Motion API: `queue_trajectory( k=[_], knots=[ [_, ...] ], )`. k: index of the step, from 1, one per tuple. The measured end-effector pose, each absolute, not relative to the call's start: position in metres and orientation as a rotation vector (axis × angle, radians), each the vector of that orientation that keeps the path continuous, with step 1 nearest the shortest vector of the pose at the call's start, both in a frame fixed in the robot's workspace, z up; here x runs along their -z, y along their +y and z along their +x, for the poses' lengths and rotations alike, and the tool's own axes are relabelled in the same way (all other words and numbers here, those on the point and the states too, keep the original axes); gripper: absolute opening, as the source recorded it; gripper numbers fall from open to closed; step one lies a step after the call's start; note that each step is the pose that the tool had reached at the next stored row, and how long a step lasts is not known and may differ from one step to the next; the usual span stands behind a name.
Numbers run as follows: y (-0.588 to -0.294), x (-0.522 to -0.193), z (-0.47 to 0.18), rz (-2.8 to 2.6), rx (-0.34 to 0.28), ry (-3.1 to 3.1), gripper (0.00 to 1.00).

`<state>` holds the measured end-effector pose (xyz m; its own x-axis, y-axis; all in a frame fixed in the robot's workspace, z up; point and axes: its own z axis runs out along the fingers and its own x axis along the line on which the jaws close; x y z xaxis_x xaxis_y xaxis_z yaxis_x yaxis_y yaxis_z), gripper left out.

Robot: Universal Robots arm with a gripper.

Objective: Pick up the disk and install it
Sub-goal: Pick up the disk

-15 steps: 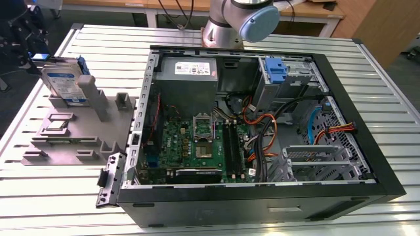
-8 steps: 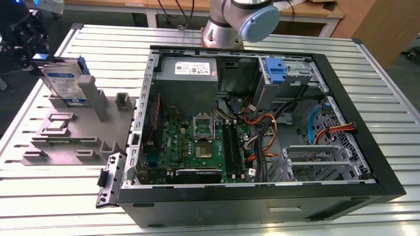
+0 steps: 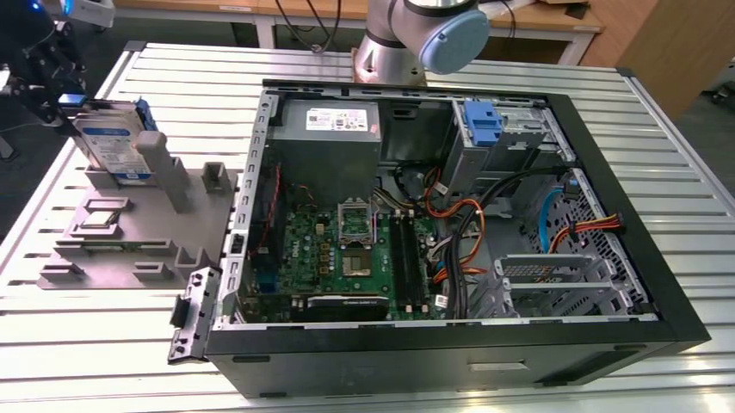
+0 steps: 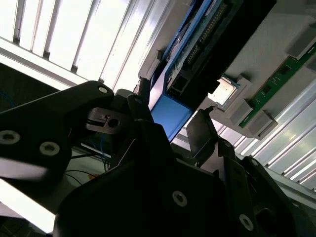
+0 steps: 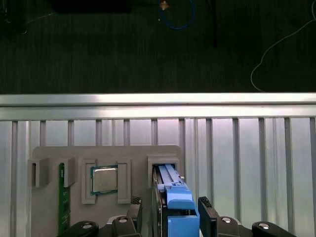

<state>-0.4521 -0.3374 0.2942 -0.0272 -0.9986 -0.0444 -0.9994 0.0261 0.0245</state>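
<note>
Disk upright in grey fixture (image 3: 126,249), gripper (image 5: 170,210) part open around its blue carrier (image 5: 180,202), white-and-blue label (image 3: 112,148) print unreadable.

Lower edge of disk (image 3: 115,144) hidden in grey holder (image 3: 138,239)
</note>
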Motion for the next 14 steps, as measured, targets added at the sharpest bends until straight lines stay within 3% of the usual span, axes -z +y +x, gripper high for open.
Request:
queue_trajectory(
  k=[9, 10, 14],
  knots=[
    [-0.3371, -0.2919, -0.4506, -2.181, -0.076, 2.24, 0.55],
    [-0.3369, -0.2919, -0.4505, -2.181, -0.076, 2.24, 0.48],
    [-0.3337, -0.2916, -0.4502, -2.181, -0.076, 2.24, 0.48]
  ],
)
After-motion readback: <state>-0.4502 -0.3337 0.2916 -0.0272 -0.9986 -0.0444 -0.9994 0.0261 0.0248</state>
